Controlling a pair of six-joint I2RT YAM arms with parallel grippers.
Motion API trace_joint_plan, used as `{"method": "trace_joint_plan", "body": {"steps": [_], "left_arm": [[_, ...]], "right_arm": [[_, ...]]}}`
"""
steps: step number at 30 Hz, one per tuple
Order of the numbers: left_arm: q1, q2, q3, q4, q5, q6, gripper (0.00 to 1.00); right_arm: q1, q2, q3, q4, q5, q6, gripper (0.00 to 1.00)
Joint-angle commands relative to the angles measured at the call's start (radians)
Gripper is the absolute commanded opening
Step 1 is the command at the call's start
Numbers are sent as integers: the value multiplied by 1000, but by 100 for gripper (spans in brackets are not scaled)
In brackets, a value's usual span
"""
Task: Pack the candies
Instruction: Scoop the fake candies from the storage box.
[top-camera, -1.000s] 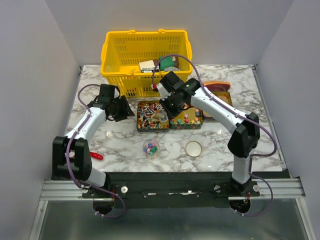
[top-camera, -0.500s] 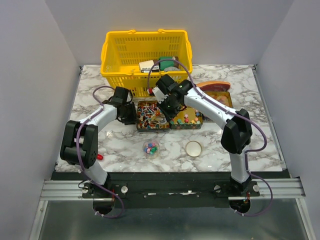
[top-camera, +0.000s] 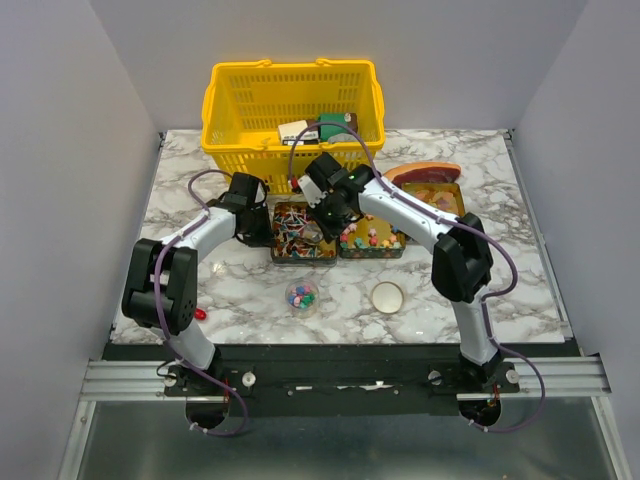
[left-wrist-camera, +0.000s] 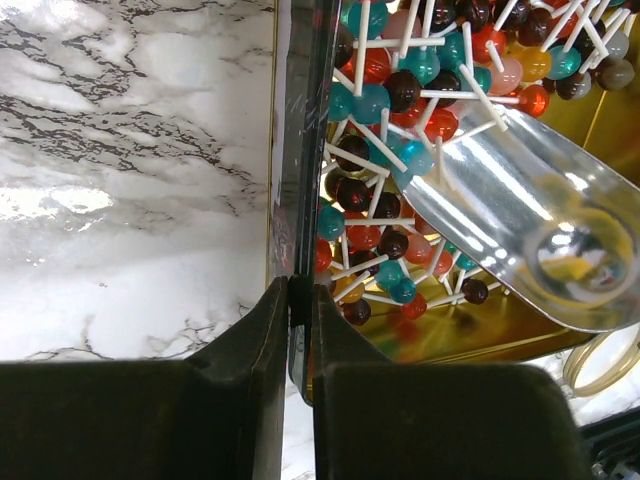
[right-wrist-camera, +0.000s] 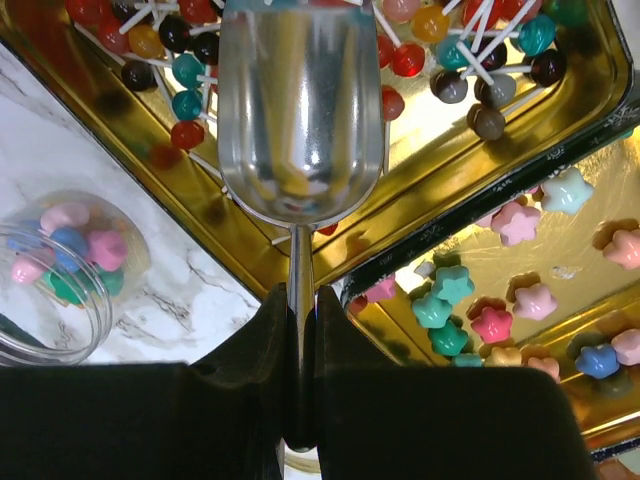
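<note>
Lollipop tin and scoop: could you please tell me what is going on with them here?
The left gripper has its jaws shut on the left wall of the lollipop tin, apparently to steady it. The right gripper holds a metal scoop by its handle, bowl low over the lollipops in that tin. A second tin of star candies sits beside it. A small jar holding star candies stands on the table in front, a lid alongside.
</note>
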Motion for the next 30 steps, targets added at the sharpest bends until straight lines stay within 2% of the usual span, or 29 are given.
{"method": "trace_joint_plan", "body": {"steps": [1,6,15,21,30], "left_arm": [[-4,35,10,2,-17,10,14],[-10,39,9,15,-11,16,13],[-21,45,7,23,-23,40,0],[-27,61,27,9,-49,70,0],[-49,78,32,11,-67,88,0]], "right_arm": [[0,53,-16,47,28,6,1],[0,62,-51,142,35,1,1],[0,95,-111,291,48,-43,1],[0,90,-101,303,92,-57,1],[0,133,-75,360,51,-99,1]]}}
